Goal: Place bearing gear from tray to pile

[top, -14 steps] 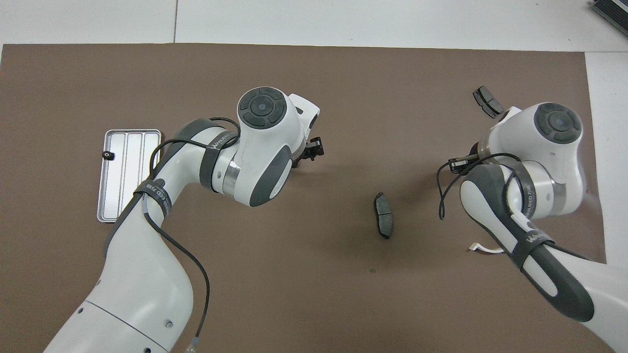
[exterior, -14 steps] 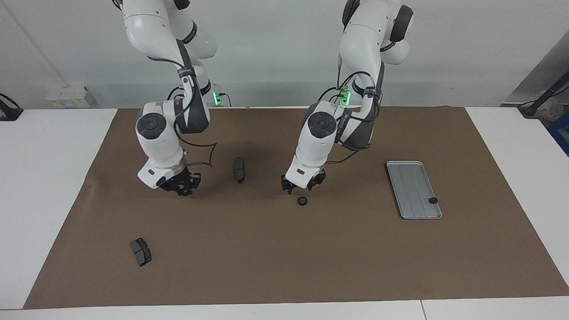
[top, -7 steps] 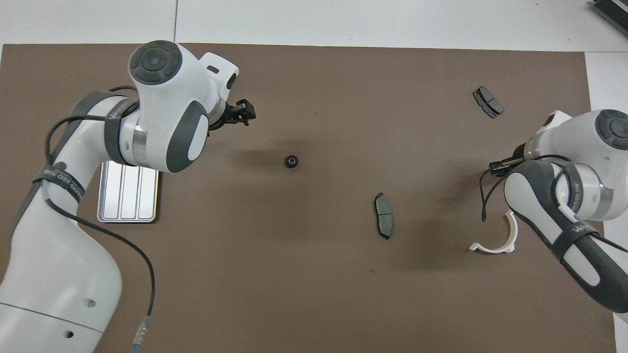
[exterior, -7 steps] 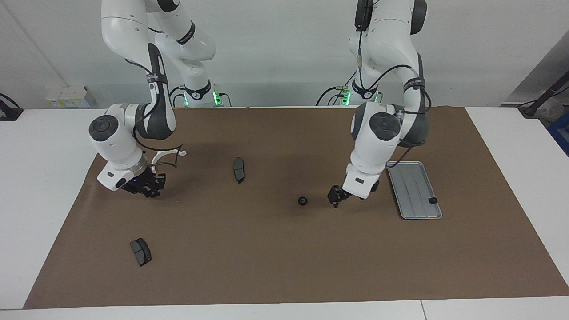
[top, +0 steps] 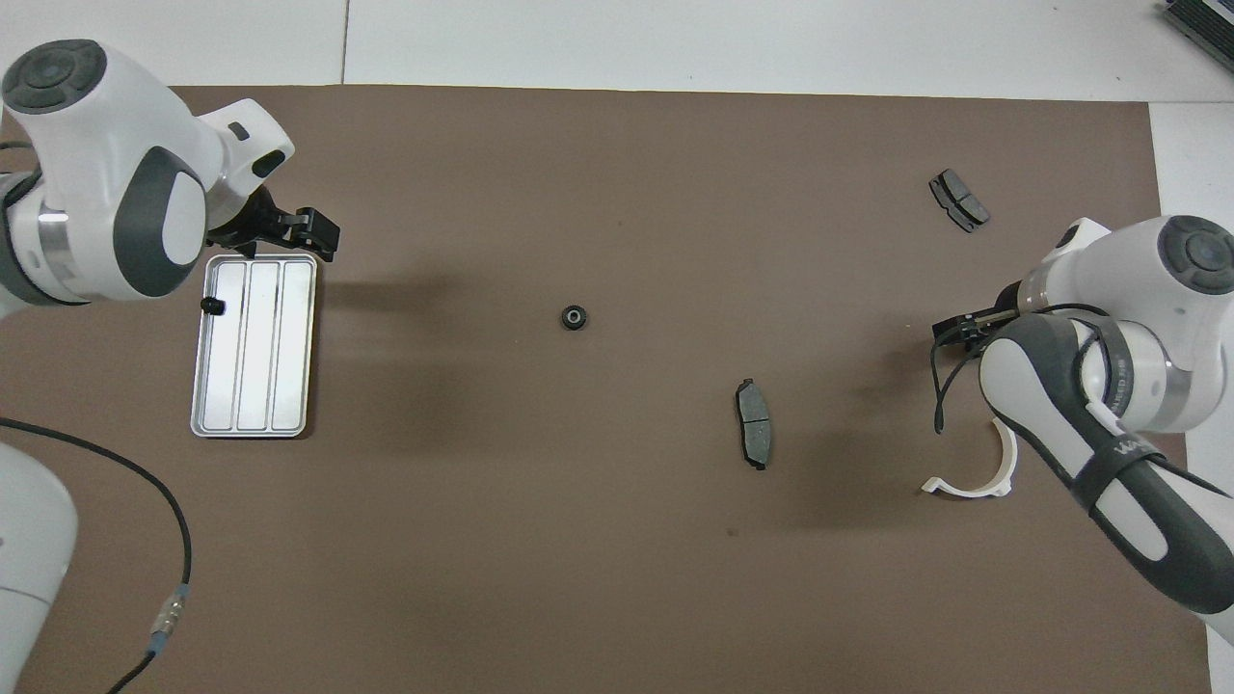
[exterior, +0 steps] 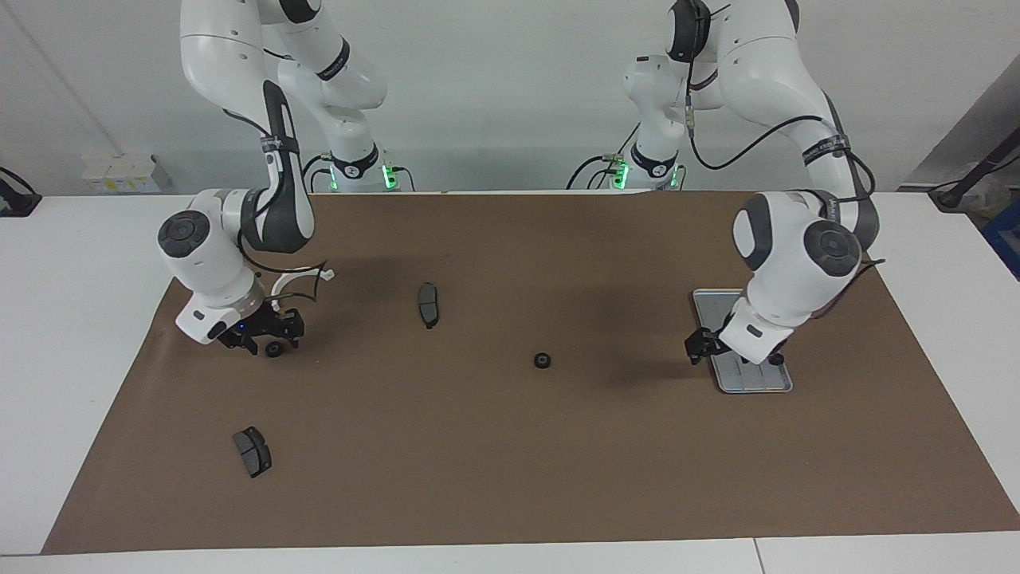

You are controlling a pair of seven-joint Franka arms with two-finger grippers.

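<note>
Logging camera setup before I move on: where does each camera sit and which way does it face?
Facing view: high across the table, looking at both white arms' bases; left hand over the ridged silver metal tray, right hand low over the mat.
Overhead view: above the robots' end, looking steeply down; forearms enter from the bottom.
Shared: tray, small black round gear mid-mat.

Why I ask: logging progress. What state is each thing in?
Left gripper: jaws open, empty, over tray's edge.
Right gripper: low over mat near bracket.
Tray: flat on mat, one gear in it.
Tray gear: not yet picked.
Middle gear: loose on mat.
Third gear: under right gripper, hold unclear.
Bracket: lying on mat.
Brake pads: lying apart.
</note>
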